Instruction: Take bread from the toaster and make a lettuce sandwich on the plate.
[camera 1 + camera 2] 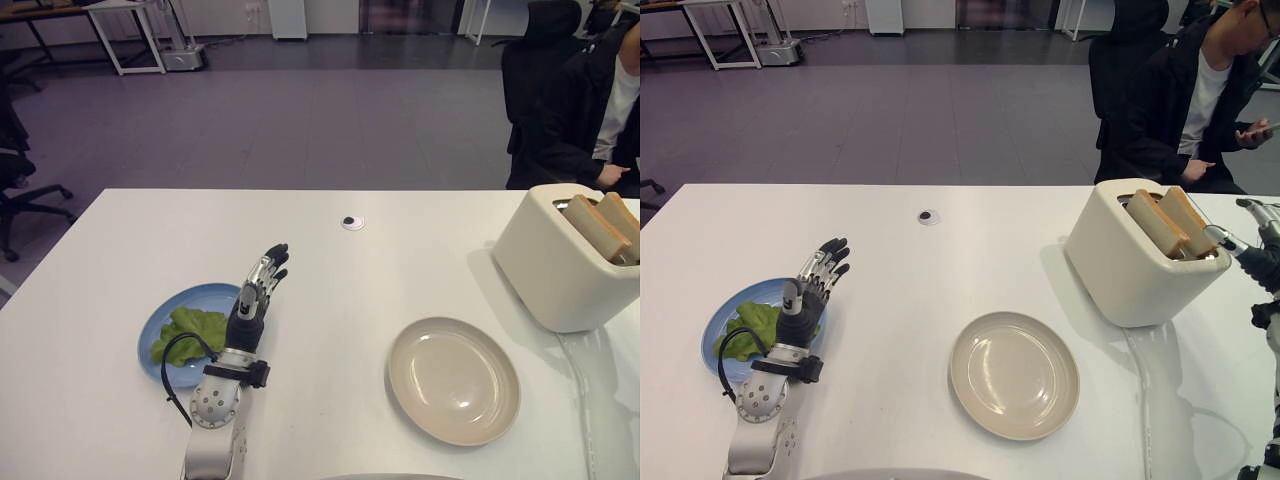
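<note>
Now, bread (1170, 222): two slices upright in the toaster (1120, 270), right of frame; light, crumbly, so pinch the exposed top edges gently.
lettuce (752, 325): on the blue plate (755, 290), lower left; limp, tears easily.
plate (1013, 375): lower centre of the worktop (940, 280).
left robot hand (812, 285): spread flat, holding nothing, beside the lettuce.
right robot hand (1258, 255): just right of the toaster; its grip cannot be told.

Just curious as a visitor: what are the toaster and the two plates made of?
Toaster: matte cream shell, no glare, plastic or coated metal. Beige plate: glossy highlights, likely ceramic or melamine. Blue plate: smooth, possibly plastic; uncertain.
</note>
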